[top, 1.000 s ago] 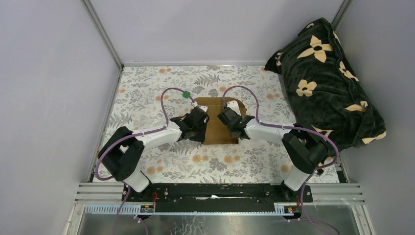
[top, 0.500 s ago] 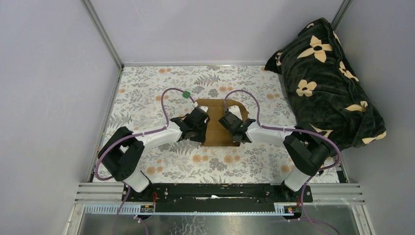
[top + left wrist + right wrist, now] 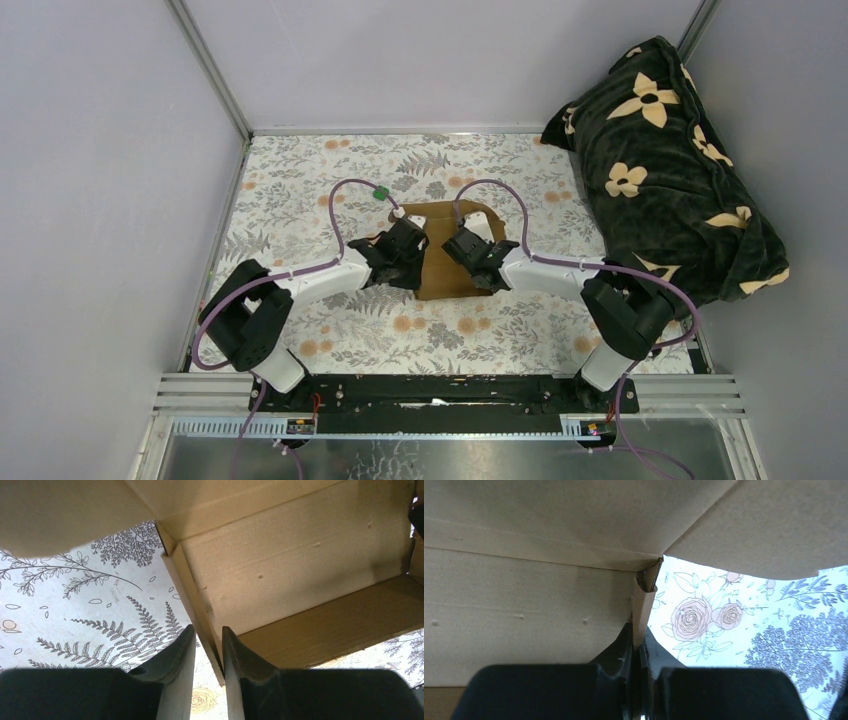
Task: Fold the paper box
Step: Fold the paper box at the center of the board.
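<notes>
Right wrist: hand (image 3: 637, 636) astride paper box (image 3: 524, 605)

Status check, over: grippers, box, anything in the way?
Right gripper shut on right wall of paper box. Left gripper straddles left wall, grip unclear. Floral pillow far right, apart from the box.

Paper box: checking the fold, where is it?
Top view: the paper box sits mid-frame between the left gripper and right gripper, each straddling a side wall.

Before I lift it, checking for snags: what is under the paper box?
The floral tablecloth runs up to the paper box on every visible side; the patch beneath the cardboard is covered, so unseen.
</notes>
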`<state>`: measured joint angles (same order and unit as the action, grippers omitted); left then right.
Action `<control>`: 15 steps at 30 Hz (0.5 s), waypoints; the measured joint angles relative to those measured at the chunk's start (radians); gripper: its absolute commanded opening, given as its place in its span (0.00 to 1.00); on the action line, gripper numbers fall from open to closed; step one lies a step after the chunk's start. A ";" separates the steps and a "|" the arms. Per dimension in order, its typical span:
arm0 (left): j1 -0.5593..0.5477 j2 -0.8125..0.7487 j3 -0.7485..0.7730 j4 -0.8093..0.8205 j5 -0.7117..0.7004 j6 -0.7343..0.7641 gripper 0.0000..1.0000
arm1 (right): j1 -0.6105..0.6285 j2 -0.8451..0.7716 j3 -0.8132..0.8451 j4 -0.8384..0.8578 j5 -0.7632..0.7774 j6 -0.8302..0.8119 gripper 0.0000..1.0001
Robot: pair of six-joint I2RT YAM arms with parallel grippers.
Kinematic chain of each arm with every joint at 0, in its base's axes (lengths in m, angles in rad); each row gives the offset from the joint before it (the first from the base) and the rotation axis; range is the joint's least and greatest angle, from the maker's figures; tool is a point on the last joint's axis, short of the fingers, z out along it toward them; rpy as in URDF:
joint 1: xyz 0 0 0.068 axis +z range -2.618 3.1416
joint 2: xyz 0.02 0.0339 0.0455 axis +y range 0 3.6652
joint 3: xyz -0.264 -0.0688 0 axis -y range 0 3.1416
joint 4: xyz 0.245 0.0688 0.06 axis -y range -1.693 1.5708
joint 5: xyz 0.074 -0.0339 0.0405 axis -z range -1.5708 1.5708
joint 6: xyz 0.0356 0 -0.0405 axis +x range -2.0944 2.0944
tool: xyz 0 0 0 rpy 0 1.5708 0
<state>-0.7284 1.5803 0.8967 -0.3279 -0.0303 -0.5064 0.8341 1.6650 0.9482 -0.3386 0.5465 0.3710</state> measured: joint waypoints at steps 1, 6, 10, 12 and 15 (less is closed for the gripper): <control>0.000 0.000 0.003 -0.001 0.000 0.000 0.31 | 0.003 0.004 0.005 -0.007 0.013 0.000 0.00; 0.000 0.000 0.013 -0.001 0.000 0.000 0.31 | 0.013 0.042 0.042 -0.054 0.063 0.000 0.00; 0.000 0.000 0.019 -0.002 0.000 0.000 0.31 | 0.021 0.070 0.058 -0.071 0.087 0.001 0.00; 0.000 0.000 0.021 -0.002 0.000 0.000 0.31 | 0.024 0.074 0.058 -0.072 0.091 0.002 0.00; 0.000 0.000 0.022 -0.002 0.000 0.000 0.31 | 0.024 0.074 0.058 -0.072 0.090 0.002 0.01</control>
<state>-0.7284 1.5803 0.9184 -0.3298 -0.0303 -0.5060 0.8577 1.7386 1.0065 -0.4103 0.6365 0.3725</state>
